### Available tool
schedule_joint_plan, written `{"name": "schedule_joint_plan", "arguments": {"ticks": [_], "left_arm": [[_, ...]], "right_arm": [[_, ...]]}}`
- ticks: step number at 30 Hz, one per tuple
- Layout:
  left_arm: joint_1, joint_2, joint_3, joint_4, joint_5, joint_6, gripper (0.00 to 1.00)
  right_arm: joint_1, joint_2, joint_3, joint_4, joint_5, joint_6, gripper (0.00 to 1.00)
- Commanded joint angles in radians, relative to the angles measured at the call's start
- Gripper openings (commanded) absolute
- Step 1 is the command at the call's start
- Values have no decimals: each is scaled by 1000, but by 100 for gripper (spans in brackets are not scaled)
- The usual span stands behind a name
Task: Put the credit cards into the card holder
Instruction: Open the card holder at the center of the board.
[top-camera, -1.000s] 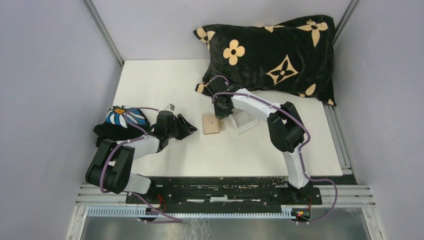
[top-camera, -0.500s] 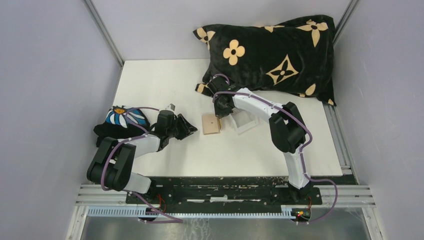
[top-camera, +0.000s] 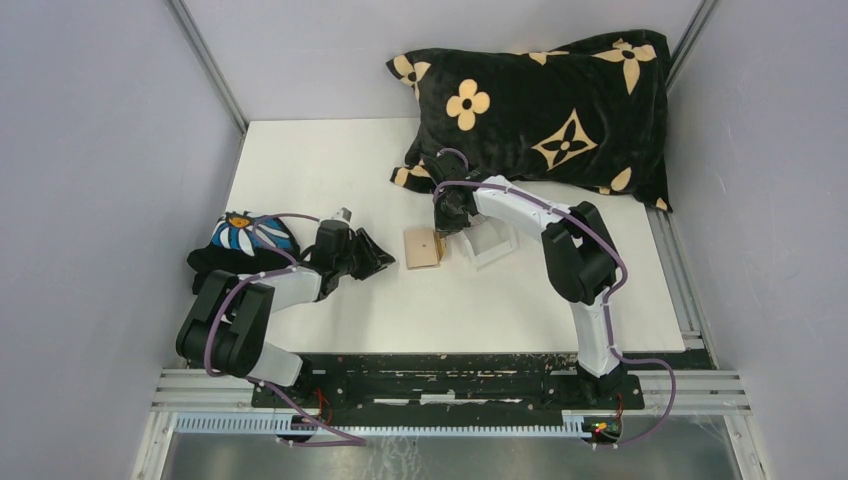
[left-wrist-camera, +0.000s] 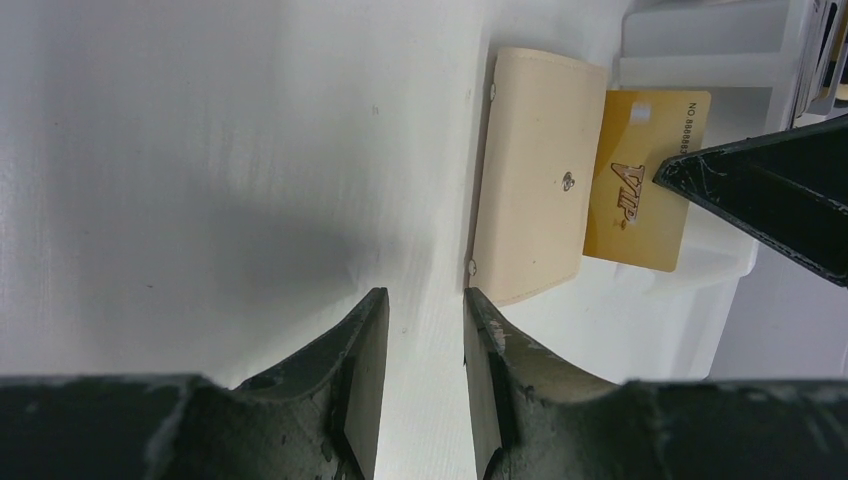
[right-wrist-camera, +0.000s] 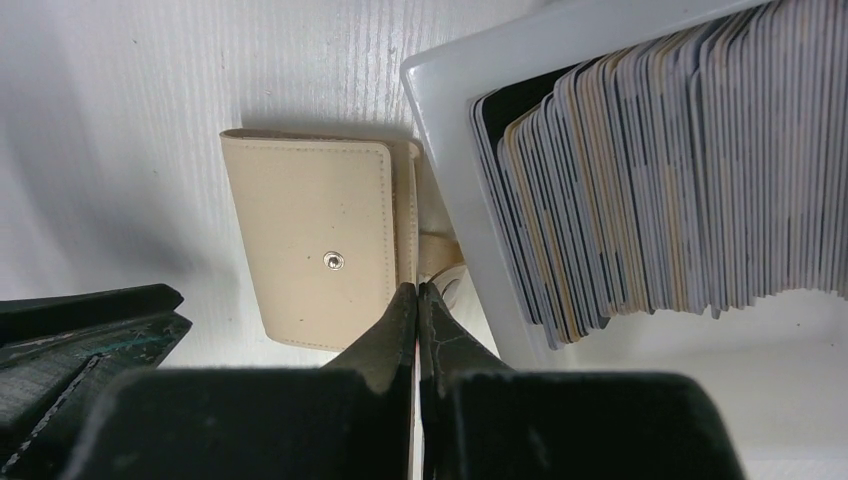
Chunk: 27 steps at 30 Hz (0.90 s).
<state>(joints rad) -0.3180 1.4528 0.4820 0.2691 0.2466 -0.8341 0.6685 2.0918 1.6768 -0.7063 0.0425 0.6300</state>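
Observation:
The tan card holder (top-camera: 423, 248) lies flat mid-table, snap stud up; it also shows in the left wrist view (left-wrist-camera: 535, 190) and the right wrist view (right-wrist-camera: 310, 240). A gold "VIP" credit card (left-wrist-camera: 640, 180) stands against the holder's right edge, its left side hidden behind the holder. My right gripper (top-camera: 447, 228) (right-wrist-camera: 417, 290) is shut on this card, which appears edge-on between the fingertips. My left gripper (top-camera: 375, 255) (left-wrist-camera: 423, 300) is open and empty, low over the table just left of the holder. Several more credit cards (right-wrist-camera: 650, 170) stand packed in a clear box.
The clear plastic box (top-camera: 492, 245) sits right beside the holder, under the right wrist. A black flowered pillow (top-camera: 545, 100) fills the back right. A dark cloth with a daisy print (top-camera: 240, 240) lies at the left edge beside the left arm.
The right wrist has shifted slightly to the right over the holder's right edge, still holding the card. The left arm has barely moved.

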Motion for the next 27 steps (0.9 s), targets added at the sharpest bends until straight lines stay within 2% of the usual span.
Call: {"name": "schedule_joint_plan", "arguments": {"ticks": [1, 27], "left_arm": [[3, 13, 34, 22, 23, 49, 40], [-3, 42, 38, 33, 19, 29, 37]], "right_arm": [[-11, -44, -24, 61, -25, 25, 1], [-53, -82, -126, 194, -168, 90, 1]]}}
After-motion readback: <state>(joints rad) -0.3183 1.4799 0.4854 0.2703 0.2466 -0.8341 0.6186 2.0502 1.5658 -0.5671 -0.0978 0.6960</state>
